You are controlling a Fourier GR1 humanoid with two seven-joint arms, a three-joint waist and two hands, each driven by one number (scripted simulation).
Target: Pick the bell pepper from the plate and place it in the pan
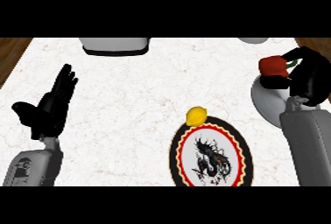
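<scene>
The right hand (309,74) was curled round a red bell pepper (274,67), holding it at the view's right edge above a pale round dish, apparently the pan (266,101), whose far part the hand and grey forearm hid. Just left of that dish lay a round plate (211,154) with a black rim, red ring and a dark dragon design on white. A yellow lemon-like fruit (196,116) sat at the plate's far rim, touching it. Across the white marbled bench (135,96), the left hand (50,107) rested open, fingers straight and pointing up. A grey object (116,45) stood at the bench's far edge.
</scene>
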